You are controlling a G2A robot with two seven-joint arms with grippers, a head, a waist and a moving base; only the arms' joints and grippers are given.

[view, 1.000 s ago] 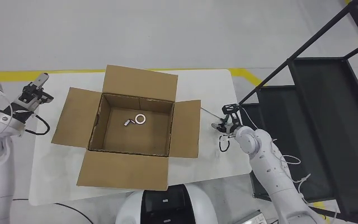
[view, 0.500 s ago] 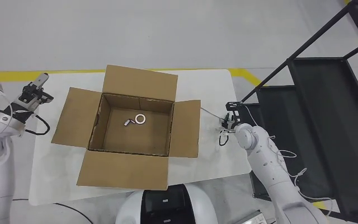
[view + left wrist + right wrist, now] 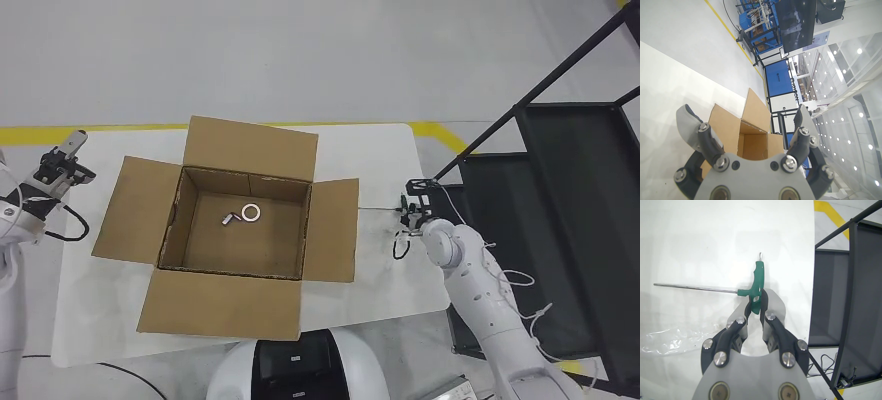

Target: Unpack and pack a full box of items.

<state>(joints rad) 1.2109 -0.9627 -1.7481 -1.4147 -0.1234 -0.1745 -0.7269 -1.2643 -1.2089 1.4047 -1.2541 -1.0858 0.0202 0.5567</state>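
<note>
Right jaws nearly closed, pinching the end of the green T-handle hex key (image 3: pixel 758 275), its shaft sticking out sideways past their tips. Light, rigid, but it could pivot; grip nearer the junction. Left jaws gape empty.

**Cardboard box** (image 3: pixel 250 148) – brown, upright at the middle of the desk (image 3: pixel 385 150), top open, all four flaps folded outward and lying nearly flat. Floor mostly bare.

**White ring** (image 3: pixel 251 212) – small, lying flat on the box floor, toward the far wall, slightly right of middle.

**Grey piece** (image 3: pixel 230 218) – small, metallic, just left of the ring; whether they touch cannot be told.

**T-handle hex key** (image 3: pixel 757 283) – green plastic handle, long thin steel shaft. Handle clamped at one end between the fingers (image 3: pixel 765 300) of the right gripper (image 3: pixel 756 303), over the desk's right part; shaft points left toward the box's right flap.
</note>
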